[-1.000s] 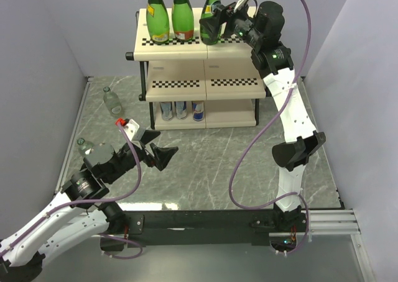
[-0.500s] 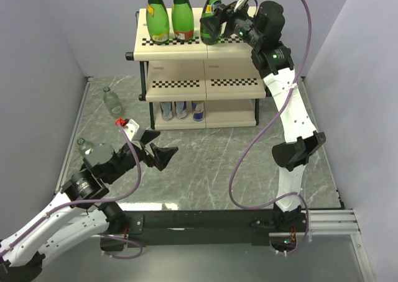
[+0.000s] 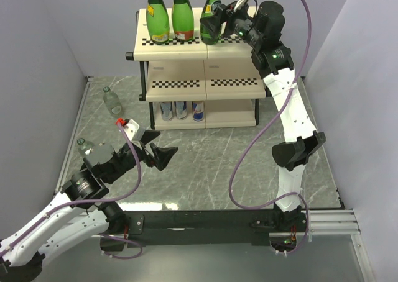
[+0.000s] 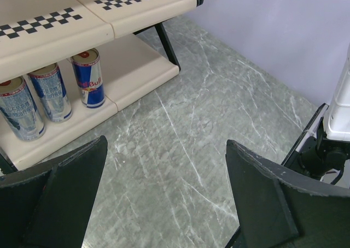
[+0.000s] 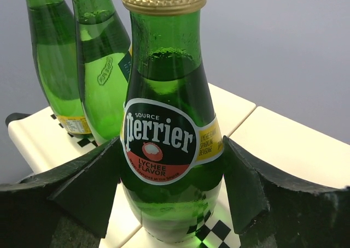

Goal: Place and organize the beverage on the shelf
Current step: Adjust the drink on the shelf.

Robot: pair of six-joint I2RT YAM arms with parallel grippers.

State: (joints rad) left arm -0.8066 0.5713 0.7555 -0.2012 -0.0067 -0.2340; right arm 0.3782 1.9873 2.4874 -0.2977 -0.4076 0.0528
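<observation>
The shelf point(image 3: 186, 49) stands at the back of the table, with three green glass bottles on its top board. My right gripper point(image 3: 210, 26) is shut on the rightmost one, a Perrier bottle point(image 5: 164, 68). It stands upright at the board's checkered front edge, a finger pressing each side of its belly. The other two green bottles point(image 5: 52, 68) point(image 5: 104, 78) stand just to its left. My left gripper point(image 3: 158, 148) hovers open and empty over the table, well in front of the shelf. Three cans point(image 4: 90, 78) stand on the bottom board.
Two clear bottles are on the table's left side: one point(image 3: 112, 100) near the shelf's left leg, one point(image 3: 87, 148) beside my left arm. The shelf's middle board point(image 3: 205, 86) is bare. Walls close in the table on the left, back and right.
My right gripper's jaws have drawn in onto the Perrier bottle. Neither arm has visibly shifted, and the left gripper stays wide open.
</observation>
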